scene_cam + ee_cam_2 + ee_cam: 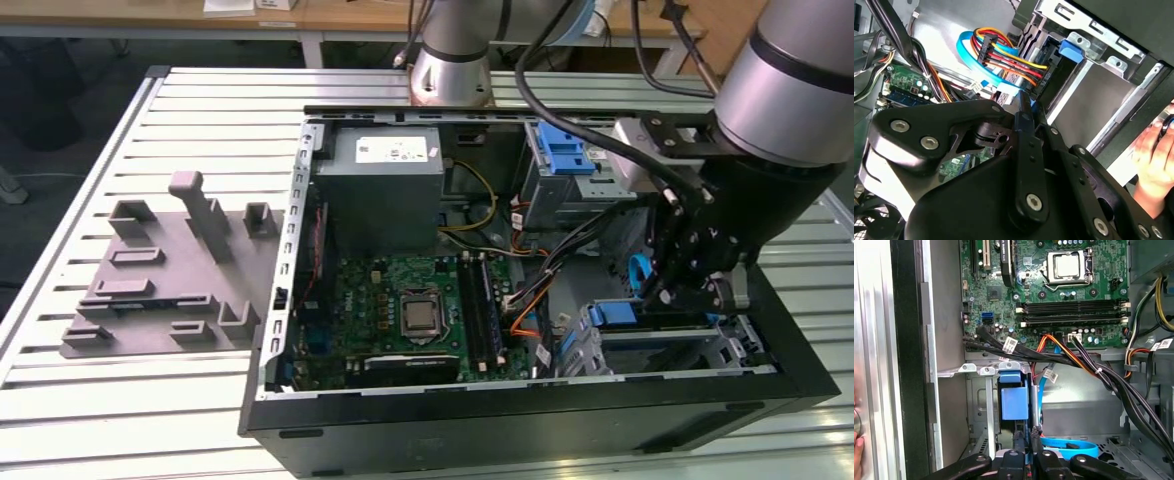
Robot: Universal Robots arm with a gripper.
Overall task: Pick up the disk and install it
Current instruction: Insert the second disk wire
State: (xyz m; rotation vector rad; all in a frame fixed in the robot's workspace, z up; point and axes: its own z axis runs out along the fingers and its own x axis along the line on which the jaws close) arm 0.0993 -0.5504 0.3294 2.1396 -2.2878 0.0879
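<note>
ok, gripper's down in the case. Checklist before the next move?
1. Gripper inside the case, at the drive cage: ok.
2. Grip on the disk: cannot tell.
3. Disk seated in the cage: cannot tell; a blue plastic part sits in the cage mouth.
4. Cable clearance: not ok; the blue flat cable and the black cable bundle lie close beside the gripper.
5. Workspace free of people: not ok; a person's hand is at the case edge.
</note>
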